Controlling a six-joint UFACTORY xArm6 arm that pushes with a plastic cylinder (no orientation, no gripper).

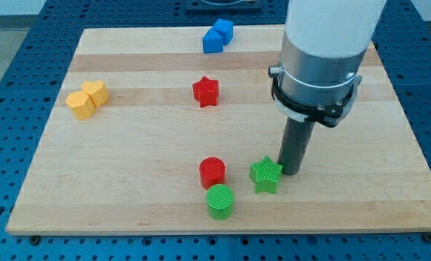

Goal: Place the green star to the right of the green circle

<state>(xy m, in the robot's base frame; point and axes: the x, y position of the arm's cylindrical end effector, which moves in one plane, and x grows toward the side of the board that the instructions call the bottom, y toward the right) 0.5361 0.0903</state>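
Already the green star point(265, 175) is found near the board's bottom edge, up and to the view's right of the green circle point(220, 201), close beside it with a narrow gap apparently left between them. My tip point(291, 172) is set just at the star's right side, touching it or very nearly so (the contact line itself cannot be made out). That is the relation on which the coming move is judged to turn: the star lies to the view's left of the tip, so any push from this side would drive it toward the circle, not away. A small nudge toward the view's bottom, given from the star's upper side, would be needed to level it with the circle. No jaws are carried by this arm; only a plain rod is fitted and nothing is held.

A red cylinder point(212, 172) stands just above the circle. Farther off are seen a red star point(206, 92), two blue blocks point(217, 36) touching, and two yellow blocks point(87, 99) touching. No containers are present on the wooden board point(375, 196).
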